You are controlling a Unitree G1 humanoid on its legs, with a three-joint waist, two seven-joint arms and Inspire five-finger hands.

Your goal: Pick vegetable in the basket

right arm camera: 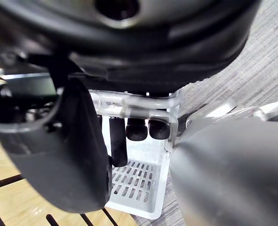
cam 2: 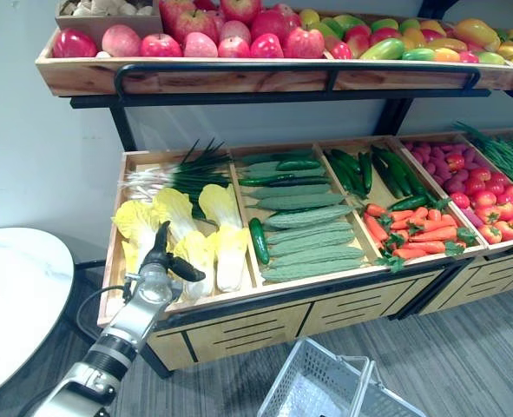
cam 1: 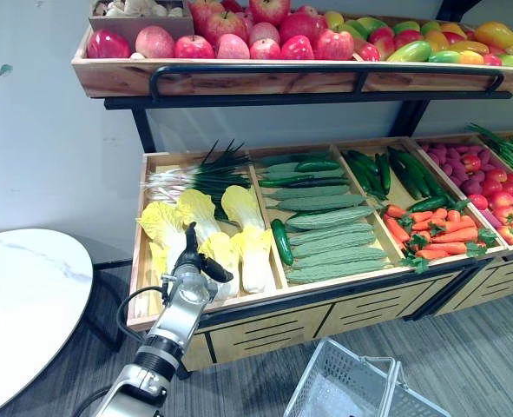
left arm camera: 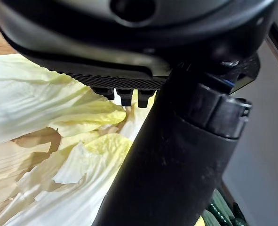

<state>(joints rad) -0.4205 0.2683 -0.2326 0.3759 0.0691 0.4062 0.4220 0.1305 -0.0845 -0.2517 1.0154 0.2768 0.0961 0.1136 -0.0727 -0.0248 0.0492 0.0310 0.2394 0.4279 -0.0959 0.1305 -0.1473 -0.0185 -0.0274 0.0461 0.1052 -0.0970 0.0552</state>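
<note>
Several pale yellow napa cabbages [cam 1: 243,239] lie in the left compartment of the wooden produce stand [cam 1: 265,306]. My left hand [cam 1: 194,261] hovers over them near the stand's front edge, open, fingers reaching forward and thumb out to the side, holding nothing. Up close, cabbage leaves [left arm camera: 44,103] lie just past its thumb [left arm camera: 176,165]. A white wire basket [cam 1: 343,382] hangs low in front of the stand. My right hand [right arm camera: 68,155] is shut on the basket's handle [right arm camera: 139,104], with the basket's slatted bottom [right arm camera: 139,188] below.
Green onions [cam 1: 195,178] lie behind the cabbages; ridged gourds [cam 1: 325,234], cucumbers [cam 1: 281,241], carrots [cam 1: 430,234] and tomatoes [cam 1: 499,204] fill the other compartments. An upper shelf [cam 1: 239,78] holding apples and mangoes overhangs the stand. A round white marble table [cam 1: 22,295] stands at the left.
</note>
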